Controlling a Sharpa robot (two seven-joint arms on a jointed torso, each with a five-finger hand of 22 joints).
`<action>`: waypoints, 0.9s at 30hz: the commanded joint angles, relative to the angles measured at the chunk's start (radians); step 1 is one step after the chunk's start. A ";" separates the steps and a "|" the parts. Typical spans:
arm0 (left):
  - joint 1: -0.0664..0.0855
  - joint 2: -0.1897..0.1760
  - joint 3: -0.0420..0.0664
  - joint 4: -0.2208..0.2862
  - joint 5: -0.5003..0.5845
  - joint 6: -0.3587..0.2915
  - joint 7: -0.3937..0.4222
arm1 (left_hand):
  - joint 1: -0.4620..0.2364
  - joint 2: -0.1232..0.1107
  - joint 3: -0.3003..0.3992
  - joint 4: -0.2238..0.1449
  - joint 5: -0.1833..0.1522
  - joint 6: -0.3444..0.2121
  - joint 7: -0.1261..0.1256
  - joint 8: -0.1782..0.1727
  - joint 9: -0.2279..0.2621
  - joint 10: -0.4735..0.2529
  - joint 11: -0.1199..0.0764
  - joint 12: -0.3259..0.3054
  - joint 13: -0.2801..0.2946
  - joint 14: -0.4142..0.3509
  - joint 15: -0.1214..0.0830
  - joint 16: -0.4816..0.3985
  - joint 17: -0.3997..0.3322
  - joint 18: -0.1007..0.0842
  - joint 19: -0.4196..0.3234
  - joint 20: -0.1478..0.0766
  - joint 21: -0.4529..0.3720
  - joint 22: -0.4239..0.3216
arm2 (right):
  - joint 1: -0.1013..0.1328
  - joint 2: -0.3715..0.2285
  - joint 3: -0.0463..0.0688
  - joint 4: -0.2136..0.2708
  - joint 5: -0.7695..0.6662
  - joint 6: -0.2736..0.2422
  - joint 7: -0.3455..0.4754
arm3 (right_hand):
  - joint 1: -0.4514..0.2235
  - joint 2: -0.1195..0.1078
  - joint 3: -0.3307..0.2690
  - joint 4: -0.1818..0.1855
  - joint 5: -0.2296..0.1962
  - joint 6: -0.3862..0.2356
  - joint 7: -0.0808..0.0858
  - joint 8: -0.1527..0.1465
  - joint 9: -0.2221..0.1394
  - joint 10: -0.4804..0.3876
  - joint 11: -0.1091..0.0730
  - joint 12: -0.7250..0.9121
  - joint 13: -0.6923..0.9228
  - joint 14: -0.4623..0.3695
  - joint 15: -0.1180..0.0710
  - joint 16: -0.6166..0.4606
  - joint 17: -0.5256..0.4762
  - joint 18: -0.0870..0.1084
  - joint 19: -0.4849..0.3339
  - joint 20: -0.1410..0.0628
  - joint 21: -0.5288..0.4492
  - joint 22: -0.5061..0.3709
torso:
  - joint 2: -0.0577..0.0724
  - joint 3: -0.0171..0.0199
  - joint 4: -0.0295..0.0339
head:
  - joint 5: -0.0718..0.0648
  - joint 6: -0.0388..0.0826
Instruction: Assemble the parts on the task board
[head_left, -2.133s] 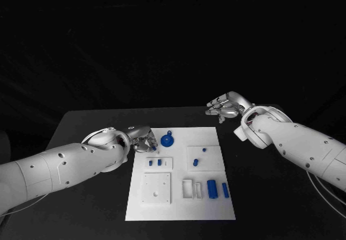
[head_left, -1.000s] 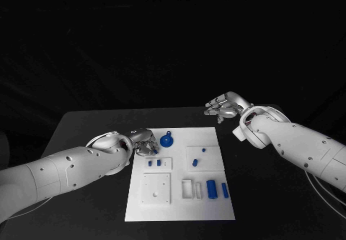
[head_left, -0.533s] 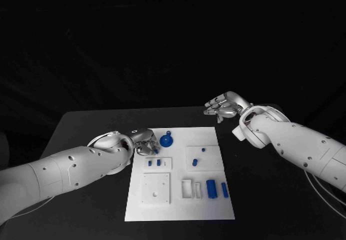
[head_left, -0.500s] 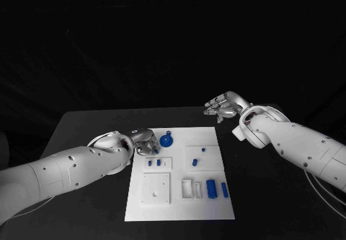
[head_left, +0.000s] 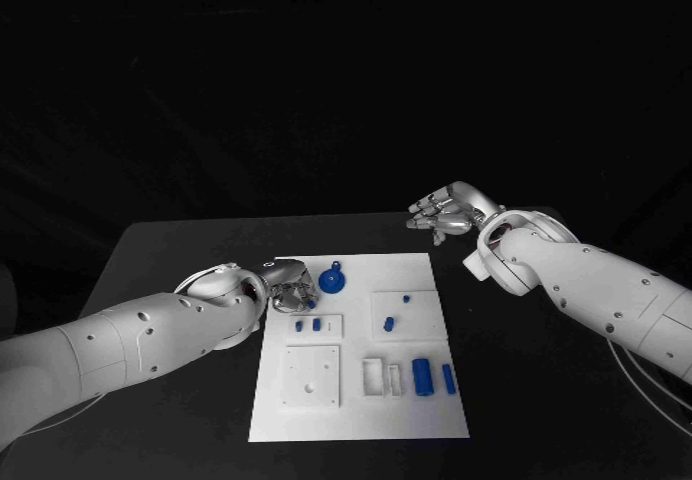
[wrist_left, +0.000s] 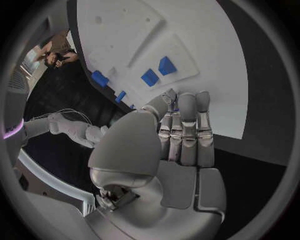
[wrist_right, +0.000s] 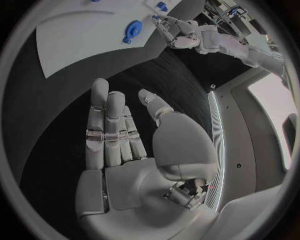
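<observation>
**Assembly barely begun, most parts loose on the board**

Judged early in the job. On the white task board, lower centre of the head view, several blue parts lie unseated: a round knobbed piece near the upper left corner, two small blocks in a raised square frame below it, a short peg with a tiny stud above it in the frame to the right, and a thick bar with a thinner one beside it at lower right, next to empty white slots. Also unfilled: a larger square plate with holes at lower left.

Left hand at the board's upper left edge, just beside the round piece, fingers extended side by side over the board in the wrist view, a small blue peg most likely held at the fingertips. Right hand well apart, at upper right beyond the board, fingers loosely extended, empty.

Board flat, matte white; parts glossy blue, small.
</observation>
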 joint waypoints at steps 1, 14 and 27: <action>-0.004 -0.001 -0.005 0.000 -0.012 0.041 -0.016 | 0.006 0.002 0.005 -0.004 0.004 0.003 0.005 0.004 0.001 0.003 0.000 0.003 0.002 0.003 0.002 0.001 0.001 0.010 -0.001 -0.005 0.007 0.023 | 0.000 0.000 0.000 0.002 0.001 0.005 0.010 | -0.005 -0.005 0.004 -0.001 0.006 0.005 0.001 0.002 -0.001 -0.001 0.000 -0.005 -0.002 -0.007 0.001 0.005 -0.001 0.018 0.030 0.003 0.003 -0.001 | 0.000 -0.0002 0.0000 | 0.000 -0.001; -0.004 0.010 -0.006 -0.007 -0.015 0.027 -0.010 | -0.002 0.000 -0.006 0.000 -0.004 0.008 0.003 0.005 0.001 0.009 -0.003 0.003 0.002 0.005 0.001 0.002 0.001 0.008 -0.001 -0.004 0.009 0.020 | 0.000 0.001 0.000 0.002 0.001 0.005 0.010 | -0.005 -0.005 0.004 -0.001 0.006 0.005 0.001 0.002 -0.001 -0.001 0.000 -0.005 -0.002 -0.007 0.001 0.005 -0.001 0.018 0.030 0.003 0.003 -0.001 | 0.000 0.0001 0.0002 | -0.001 0.000; -0.013 0.020 -0.037 -0.016 -0.067 -0.029 0.011 | 0.011 0.002 -0.053 -0.001 -0.021 0.020 -0.001 0.004 0.001 0.020 -0.008 0.003 0.002 0.002 -0.003 -0.001 0.001 -0.001 0.009 -0.008 -0.020 0.020 | 0.000 -0.002 0.000 0.003 0.002 0.006 0.011 | -0.007 -0.006 0.006 0.000 0.006 0.005 0.001 0.002 -0.001 -0.003 0.000 -0.005 -0.002 -0.007 0.001 0.004 -0.002 0.018 0.029 0.003 0.004 -0.004 | 0.000 0.0001 0.0000 | -0.007 -0.002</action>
